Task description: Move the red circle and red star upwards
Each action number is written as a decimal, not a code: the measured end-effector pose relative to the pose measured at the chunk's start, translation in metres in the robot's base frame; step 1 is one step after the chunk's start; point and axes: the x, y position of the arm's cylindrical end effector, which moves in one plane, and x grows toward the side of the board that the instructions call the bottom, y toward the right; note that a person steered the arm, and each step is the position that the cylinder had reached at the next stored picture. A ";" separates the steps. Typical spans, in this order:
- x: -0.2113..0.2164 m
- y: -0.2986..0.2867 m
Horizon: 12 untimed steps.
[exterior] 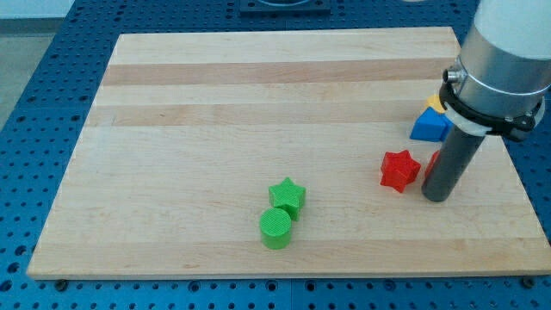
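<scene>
Tip (436,196) set just right of red star (399,170), no pincer fitted; red circle (431,162) largely hidden behind rod; upward push judged next, from below.

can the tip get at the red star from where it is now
Probably yes. My tip stands just to the view's right of the red star, with only a narrow strip of bare board between them; nothing blocks that side.
</scene>
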 end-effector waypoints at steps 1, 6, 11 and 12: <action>0.000 0.000; -0.007 0.063; -0.007 0.023; -0.007 0.012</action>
